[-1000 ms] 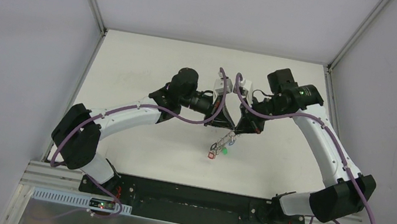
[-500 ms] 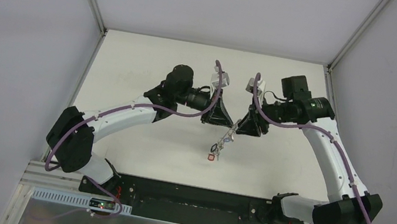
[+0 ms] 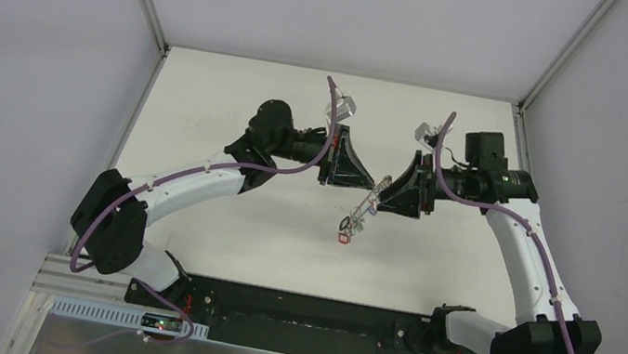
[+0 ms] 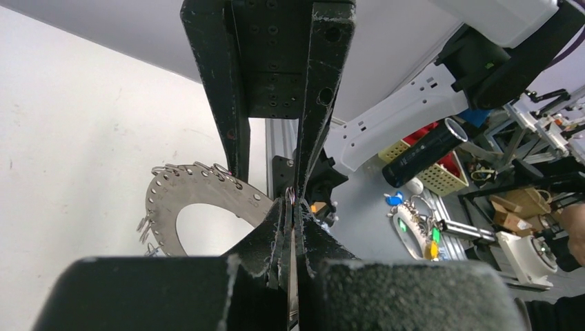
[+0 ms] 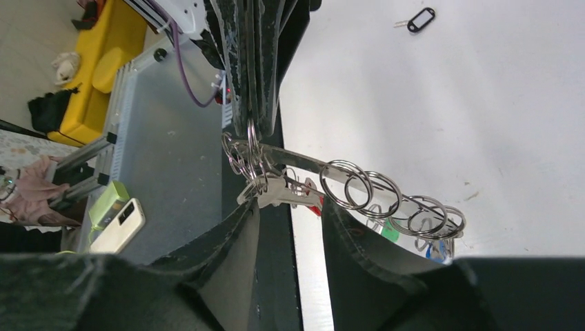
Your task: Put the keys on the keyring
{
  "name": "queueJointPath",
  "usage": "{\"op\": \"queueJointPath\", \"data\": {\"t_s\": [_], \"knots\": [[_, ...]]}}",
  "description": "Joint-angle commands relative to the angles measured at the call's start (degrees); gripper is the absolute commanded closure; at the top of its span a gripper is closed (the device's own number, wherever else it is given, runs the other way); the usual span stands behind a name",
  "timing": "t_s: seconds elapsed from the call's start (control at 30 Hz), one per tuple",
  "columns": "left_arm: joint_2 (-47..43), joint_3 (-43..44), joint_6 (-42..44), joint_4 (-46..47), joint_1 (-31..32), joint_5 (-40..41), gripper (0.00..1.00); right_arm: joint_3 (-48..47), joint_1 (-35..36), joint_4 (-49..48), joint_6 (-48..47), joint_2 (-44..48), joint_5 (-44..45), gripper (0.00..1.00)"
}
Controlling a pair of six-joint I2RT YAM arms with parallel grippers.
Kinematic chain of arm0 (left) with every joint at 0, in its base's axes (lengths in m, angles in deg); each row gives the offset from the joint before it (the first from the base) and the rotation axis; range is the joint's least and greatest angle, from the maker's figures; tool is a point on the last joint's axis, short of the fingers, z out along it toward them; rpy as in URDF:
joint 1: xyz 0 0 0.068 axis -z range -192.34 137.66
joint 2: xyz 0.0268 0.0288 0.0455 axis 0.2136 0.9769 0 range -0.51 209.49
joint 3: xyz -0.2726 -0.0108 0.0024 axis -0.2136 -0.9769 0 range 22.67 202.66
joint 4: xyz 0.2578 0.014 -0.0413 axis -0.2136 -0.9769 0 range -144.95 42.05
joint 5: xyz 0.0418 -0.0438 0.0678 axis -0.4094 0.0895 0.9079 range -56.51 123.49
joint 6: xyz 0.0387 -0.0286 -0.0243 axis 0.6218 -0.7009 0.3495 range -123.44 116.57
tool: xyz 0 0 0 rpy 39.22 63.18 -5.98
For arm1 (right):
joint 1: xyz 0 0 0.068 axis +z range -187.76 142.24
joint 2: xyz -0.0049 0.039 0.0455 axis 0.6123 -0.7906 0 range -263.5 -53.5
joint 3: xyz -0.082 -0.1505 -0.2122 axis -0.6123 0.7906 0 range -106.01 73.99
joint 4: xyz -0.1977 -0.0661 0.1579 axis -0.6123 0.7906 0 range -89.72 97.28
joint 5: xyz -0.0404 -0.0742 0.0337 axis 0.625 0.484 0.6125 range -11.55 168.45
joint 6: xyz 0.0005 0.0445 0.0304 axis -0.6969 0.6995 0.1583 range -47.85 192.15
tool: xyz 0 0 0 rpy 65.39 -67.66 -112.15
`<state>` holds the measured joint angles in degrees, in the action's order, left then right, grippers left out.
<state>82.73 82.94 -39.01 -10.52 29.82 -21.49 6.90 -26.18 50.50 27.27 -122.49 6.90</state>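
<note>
The keyring (image 5: 307, 164) is a flat grey metal hoop with holes in it, strung with small split rings. It hangs in the air between my two grippers. In the top view the keyring (image 3: 363, 211) slants down to a red tag (image 3: 343, 236). The keys (image 5: 274, 194) dangle under it, with red, green and blue tags. My left gripper (image 4: 291, 205) is shut on a small ring at the hoop's upper end. My right gripper (image 5: 293, 210) is open, its fingers (image 5: 231, 238) apart just below the hoop and not pinching it.
A black key tag (image 5: 419, 19) lies alone on the white table (image 3: 248, 92) beyond the grippers. Grey walls enclose the table on three sides. Past the table's front edge lies another bunch of tags (image 4: 415, 231) among workshop clutter.
My right gripper has opened and let go of the keyring. Both wrists have swung apart and up, and the keyring now hangs slightly higher from the left gripper.
</note>
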Motion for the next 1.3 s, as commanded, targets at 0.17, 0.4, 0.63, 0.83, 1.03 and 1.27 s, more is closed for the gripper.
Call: {"op": "queueJointPath", "data": {"t_s": [0.17,0.4,0.63,0.83,1.03,1.27], "knots": [[-0.16,-0.7,-3.57,7.67,-0.36,0.63,1.0,2.37,-2.43,-7.16,4.17,2.42,-10.89,0.59],[-0.03,-0.76,-3.18,7.38,-0.32,0.37,1.0,5.68,-3.51,-15.95,11.5,4.74,-12.64,0.59],[0.36,-0.43,-3.78,8.0,-0.06,0.31,1.0,7.28,-3.56,-21.03,16.21,3.95,-13.58,0.62],[0.77,-0.35,-4.27,8.64,0.01,0.32,1.0,7.86,-3.19,-21.96,16.89,3.0,-13.94,0.67],[1.28,-0.17,-4.94,9.38,0.12,0.36,1.0,9.41,-1.94,-26.37,20.6,3.08,-12.77,0.7],[1.55,-0.19,-4.9,9.59,0.2,0.35,1.0,9.26,-1.26,-27.21,21.77,2.65,-12.68,0.88]]}}
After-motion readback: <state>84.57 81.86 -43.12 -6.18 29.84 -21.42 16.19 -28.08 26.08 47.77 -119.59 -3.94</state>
